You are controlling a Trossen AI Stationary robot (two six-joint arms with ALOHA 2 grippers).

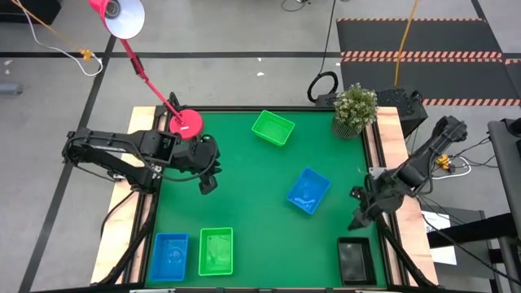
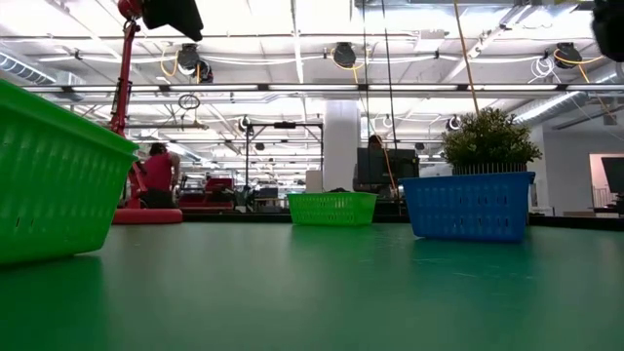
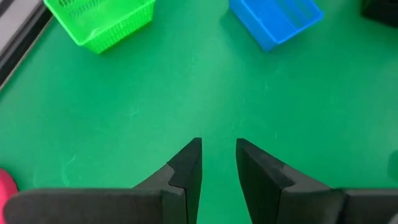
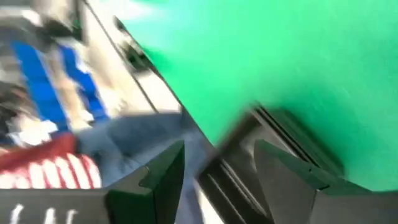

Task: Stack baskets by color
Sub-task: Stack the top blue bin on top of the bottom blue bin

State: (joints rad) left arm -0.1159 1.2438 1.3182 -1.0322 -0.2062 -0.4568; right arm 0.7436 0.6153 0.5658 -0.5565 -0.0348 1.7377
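Five baskets rest on their bases on the green table: a green basket [image 1: 273, 129] at the far middle, a blue basket [image 1: 308, 190] right of centre, a blue basket [image 1: 170, 256] and a green basket [image 1: 216, 251] side by side at the near left, and a black basket [image 1: 356, 260] at the near right. My left gripper [image 1: 207, 183] hangs over the left part of the table, open [image 3: 219, 152], with bare table between its fingers. At the right edge my right gripper [image 1: 356, 218] is open [image 4: 217, 162], just far of the black basket [image 4: 280, 146].
A pink lamp base [image 1: 187, 124] stands at the far left beside my left arm, its red stem slanting away beyond the table. A potted plant [image 1: 355, 108] stands at the far right corner. Wooden rails [image 1: 381, 142] border both sides. A person [image 2: 156, 175] shows far behind the table.
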